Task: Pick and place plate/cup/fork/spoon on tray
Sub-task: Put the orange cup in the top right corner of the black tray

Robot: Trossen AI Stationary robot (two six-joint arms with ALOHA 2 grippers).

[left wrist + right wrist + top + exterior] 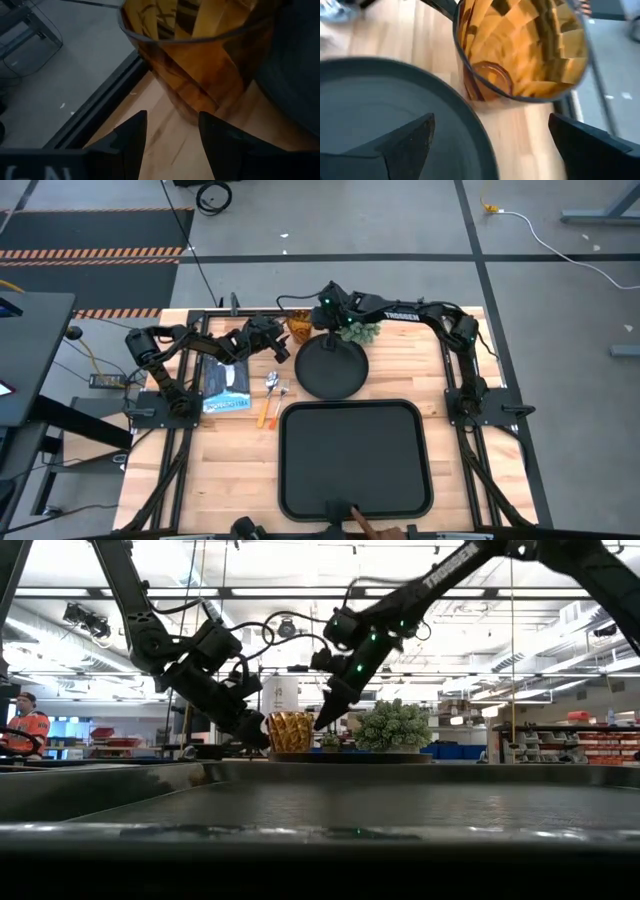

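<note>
A: From above, the cup stands at the bench's far edge, just beside the plate; the tray lies empty

B: Level view: right pincer hangs beside the cup, left pincer low at its other side

A: Wrist views: both spread, nothing held. One should take it, clear of the plate rim

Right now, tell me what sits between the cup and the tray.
The plate does: it lies on the table between the cup at the far edge and the tray at the near edge. The small green plant stands just beyond the plate, off that path. Nothing else visible blocks it.
</note>
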